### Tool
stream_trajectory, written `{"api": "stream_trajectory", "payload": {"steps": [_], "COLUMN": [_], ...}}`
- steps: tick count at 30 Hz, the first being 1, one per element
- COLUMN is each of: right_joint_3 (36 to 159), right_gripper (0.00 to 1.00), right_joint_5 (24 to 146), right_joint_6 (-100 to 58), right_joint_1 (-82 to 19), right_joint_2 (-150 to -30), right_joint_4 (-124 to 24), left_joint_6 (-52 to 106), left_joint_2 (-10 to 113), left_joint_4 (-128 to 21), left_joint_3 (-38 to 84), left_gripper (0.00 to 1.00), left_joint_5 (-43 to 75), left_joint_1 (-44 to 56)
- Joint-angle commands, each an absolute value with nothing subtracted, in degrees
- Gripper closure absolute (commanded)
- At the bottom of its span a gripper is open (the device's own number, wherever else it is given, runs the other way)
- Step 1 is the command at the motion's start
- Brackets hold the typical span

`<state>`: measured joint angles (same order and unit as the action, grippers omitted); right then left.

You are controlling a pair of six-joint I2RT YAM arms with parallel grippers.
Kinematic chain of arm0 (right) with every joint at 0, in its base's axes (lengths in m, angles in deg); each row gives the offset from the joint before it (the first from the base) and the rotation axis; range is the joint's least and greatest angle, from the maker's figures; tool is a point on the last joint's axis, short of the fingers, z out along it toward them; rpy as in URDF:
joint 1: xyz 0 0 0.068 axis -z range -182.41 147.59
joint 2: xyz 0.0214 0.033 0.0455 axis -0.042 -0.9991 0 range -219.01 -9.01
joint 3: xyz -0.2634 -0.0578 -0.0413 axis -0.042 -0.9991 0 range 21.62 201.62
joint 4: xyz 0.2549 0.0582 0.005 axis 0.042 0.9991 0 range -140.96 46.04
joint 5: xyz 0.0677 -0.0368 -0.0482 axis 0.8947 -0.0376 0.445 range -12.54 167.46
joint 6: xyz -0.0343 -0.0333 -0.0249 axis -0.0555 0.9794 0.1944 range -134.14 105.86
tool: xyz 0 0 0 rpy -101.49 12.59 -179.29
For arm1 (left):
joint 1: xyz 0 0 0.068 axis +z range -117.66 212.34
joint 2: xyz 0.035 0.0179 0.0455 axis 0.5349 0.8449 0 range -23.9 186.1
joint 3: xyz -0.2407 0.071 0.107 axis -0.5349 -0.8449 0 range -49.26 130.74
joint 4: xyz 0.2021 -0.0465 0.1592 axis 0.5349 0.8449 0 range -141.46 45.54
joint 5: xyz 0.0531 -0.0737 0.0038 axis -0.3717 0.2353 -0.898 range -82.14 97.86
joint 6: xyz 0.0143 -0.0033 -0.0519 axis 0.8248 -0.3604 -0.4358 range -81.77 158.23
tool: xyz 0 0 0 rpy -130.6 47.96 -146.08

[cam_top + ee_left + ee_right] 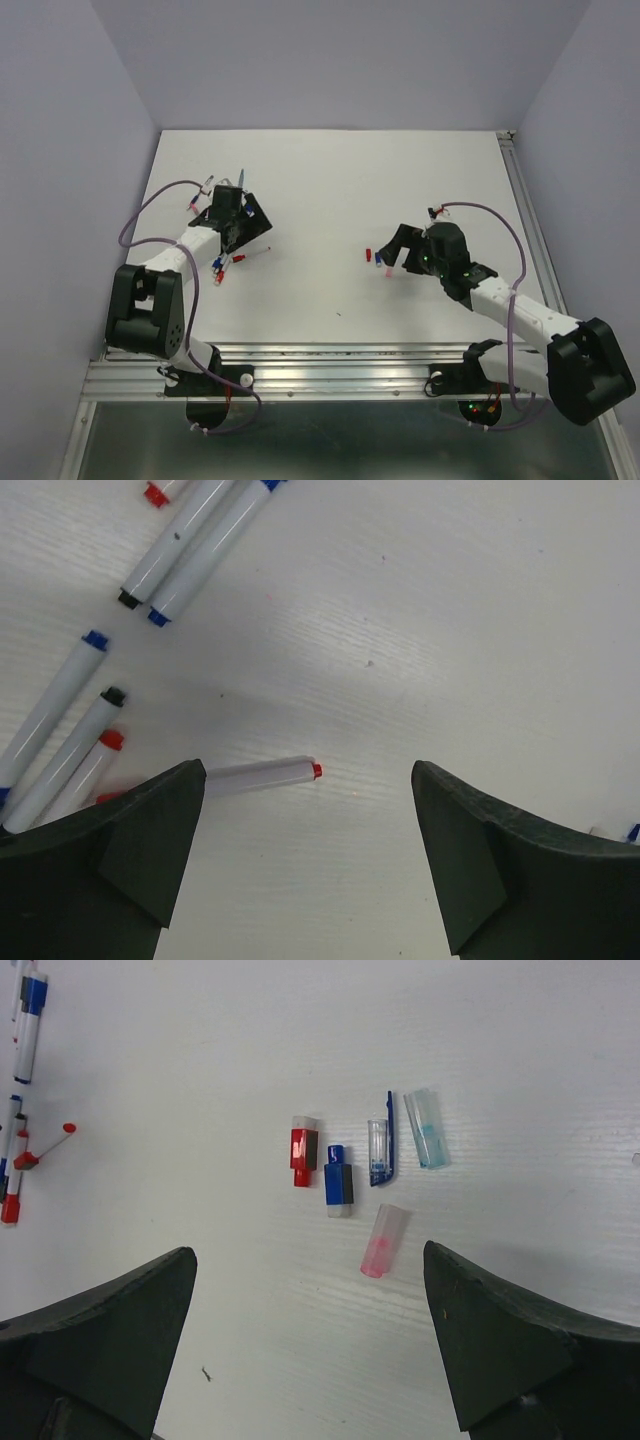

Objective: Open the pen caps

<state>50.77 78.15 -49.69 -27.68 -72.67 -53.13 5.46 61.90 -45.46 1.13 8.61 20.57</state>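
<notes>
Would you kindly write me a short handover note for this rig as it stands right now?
Left claw: open, empty, above a white plastic pen with red tip.
Right claw: open, empty, above the loose caps.
Done: five short plastic caps lie off: red cap, dark blue cap, clear cap with blue clip, light blue cap, pink cap.
Left: other white pens beside the left claw; which still wear caps, I cannot tell.

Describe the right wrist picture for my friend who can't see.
Five small pen caps lie on a white table: red, dark blue, clear, light blue, pink. The open right gripper hangs above them; pens lie at the left edge.
</notes>
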Motion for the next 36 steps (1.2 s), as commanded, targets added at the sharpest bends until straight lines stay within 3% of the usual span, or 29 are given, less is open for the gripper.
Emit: {"api": "stream_trajectory", "payload": {"steps": [1,11,19,36], "right_joint_3": [49.6,49.6,49.7,49.9], "right_gripper": [0.0,0.0,0.0,0.0], "right_joint_5": [79.0,78.3,79.4,77.7], "right_joint_6": [-48.8,-48.5,-48.8,-49.0], "right_joint_1": [-28.1,-28.2,-28.2,-28.2], "right_joint_2": [-73.3,-73.8,-73.3,-73.3], "right_joint_4": [-56.6,-56.5,-56.3,-55.2], "left_joint_6": [-5.9,-13.8,-16.6,-14.2], "left_joint_2": [57.4,54.7,61.8,74.5], "left_joint_4": [-41.4,-35.6,-35.6,-34.0], "left_joint_3": [-1.7,-4.6,-1.2,6.2], "left_gripper": [0.04,0.04,0.06,0.4], "left_joint_5": [3.3,-1.4,-5.4,-5.7], "left_joint_1": [20.2,19.6,19.6,17.3]}}
